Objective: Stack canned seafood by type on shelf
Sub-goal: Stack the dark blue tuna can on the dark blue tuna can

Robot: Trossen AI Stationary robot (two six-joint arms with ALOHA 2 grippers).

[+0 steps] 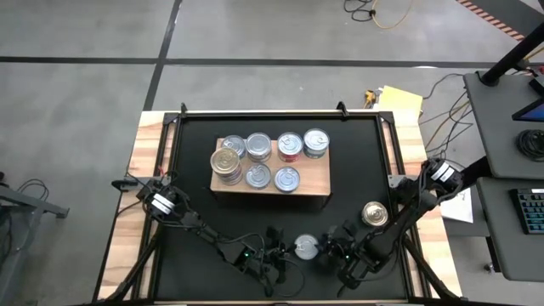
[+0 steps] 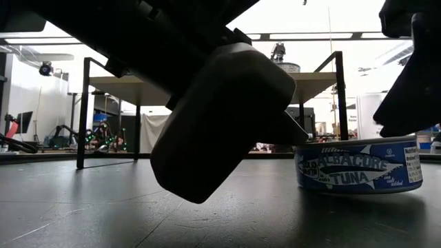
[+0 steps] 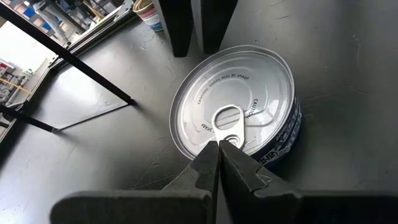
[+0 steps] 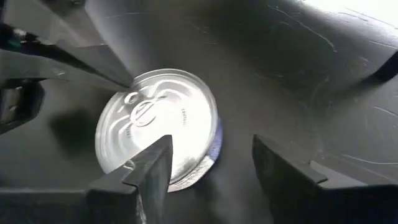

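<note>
Both grippers meet at one tuna can (image 1: pixel 306 247) near the front edge of the black mat (image 1: pixel 195 195): the right gripper (image 4: pixel 208 165) hangs over it with fingers apart, the left gripper (image 3: pixel 219 155) pressed together at its pull tab. Neither holds it. A gold-lidded can (image 1: pixel 374 213) waits toward the mat's right edge. Behind, the wooden shelf (image 1: pixel 316 182) already carries seven stacked cans, so I'd judge two remain.

Lighting: bright room backlighting the low view, silhouetting arms.
Glare: washing out tuna can lid (image 4: pixel 155 134).
Blur: softening near arm housing.
</note>
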